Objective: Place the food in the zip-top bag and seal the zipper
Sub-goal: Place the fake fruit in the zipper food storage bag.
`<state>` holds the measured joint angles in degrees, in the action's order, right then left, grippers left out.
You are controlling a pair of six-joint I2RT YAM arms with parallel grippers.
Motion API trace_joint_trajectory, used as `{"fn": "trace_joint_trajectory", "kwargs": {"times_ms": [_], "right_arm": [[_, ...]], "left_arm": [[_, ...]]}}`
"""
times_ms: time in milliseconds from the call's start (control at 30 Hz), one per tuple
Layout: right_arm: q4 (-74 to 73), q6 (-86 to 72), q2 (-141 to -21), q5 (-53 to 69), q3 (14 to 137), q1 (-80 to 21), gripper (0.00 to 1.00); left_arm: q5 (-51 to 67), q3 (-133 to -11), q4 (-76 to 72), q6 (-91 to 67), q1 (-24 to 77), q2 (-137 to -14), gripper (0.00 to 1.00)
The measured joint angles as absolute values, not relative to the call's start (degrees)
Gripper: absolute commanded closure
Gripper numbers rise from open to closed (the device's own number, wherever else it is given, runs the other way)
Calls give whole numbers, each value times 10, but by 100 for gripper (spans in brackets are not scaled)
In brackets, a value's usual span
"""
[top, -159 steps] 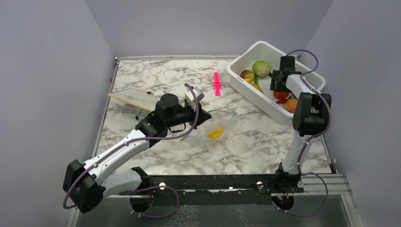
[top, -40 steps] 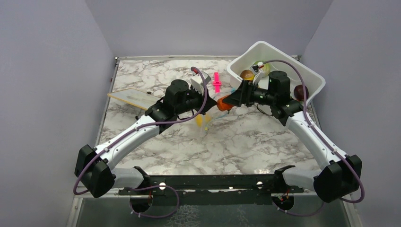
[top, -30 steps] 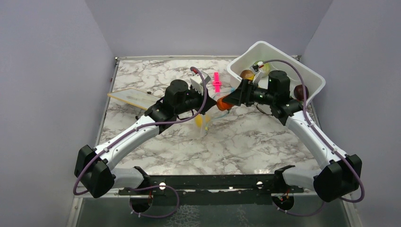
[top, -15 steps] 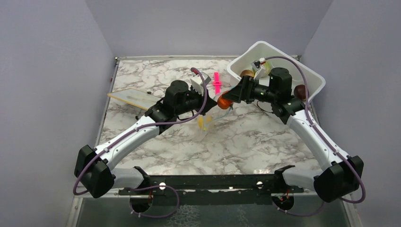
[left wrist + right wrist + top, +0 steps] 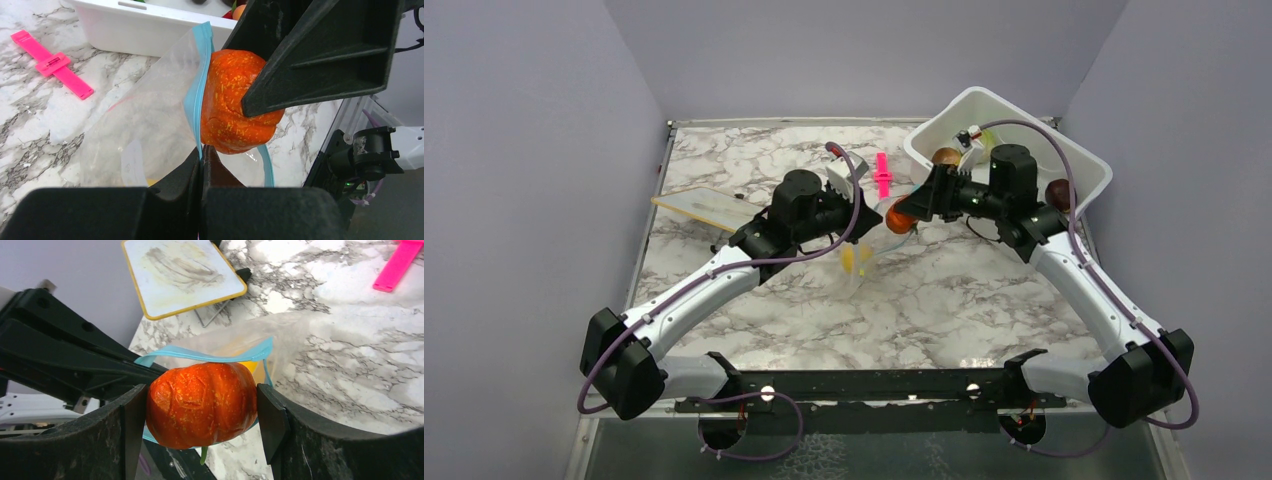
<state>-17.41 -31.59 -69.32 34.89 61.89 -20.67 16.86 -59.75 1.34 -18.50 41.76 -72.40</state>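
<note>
Over the marble surface [image 5: 944,300], the right arm had wavered in the last second. It lifted a touch toward the white tub [image 5: 1034,118] and then settled back at the bag's mouth, so the net change was small. The zip-top bag [image 5: 150,115] hung from the left hand [image 5: 201,170], whose fingers were shut tight on the lip by the zipper [image 5: 192,95]. The right hand [image 5: 916,205] had its jaws spread wide and clamped on either side of the orange pumpkin-like piece [image 5: 235,105]. That piece sat at the opening, touching one blue lip with the other lip curving below it, and most of it was still outside. Judged from this, the insertion was under way but stalling. The piece looked almost as wide as the mouth, so it probably needed a straighter push before being let go.

About five seconds before, things lay very differently. The right arm was reaching down into the tub among the food, and the bag hung above the surface with only the left hand at its edge. The yellow piece [image 5: 848,258] was already inside then, and it remained at the bottom of the hanging bag.
</note>
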Motion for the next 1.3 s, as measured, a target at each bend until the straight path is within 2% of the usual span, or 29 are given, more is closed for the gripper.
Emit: {"fn": "trace_joint_trajectory", "kwargs": {"times_ms": [133,467,700,867,1067,1133,1300], "right_arm": [[-198,-303,-695,318,619,-212,36],[-235,-314,-724,286,654,-224,12],[-237,-329,-720,285,674,-225,11],[-246,-327,-720,279,691,-225,18],[-267,-316,-719,274,703,-225,48],[-270,-312,-716,271,704,-225,54],[-270,-308,-708,270,698,-225,57]], "left_arm": [[164,-601,14,-189,418,-722,100],[163,-602,5,-201,418,-722,100],[163,-602,5,-201,418,-722,100],[163,-602,5,-203,418,-722,100],[163,-602,5,-205,418,-722,100],[163,-602,5,-207,418,-722,100],[163,-602,5,-211,418,-722,100]]}}
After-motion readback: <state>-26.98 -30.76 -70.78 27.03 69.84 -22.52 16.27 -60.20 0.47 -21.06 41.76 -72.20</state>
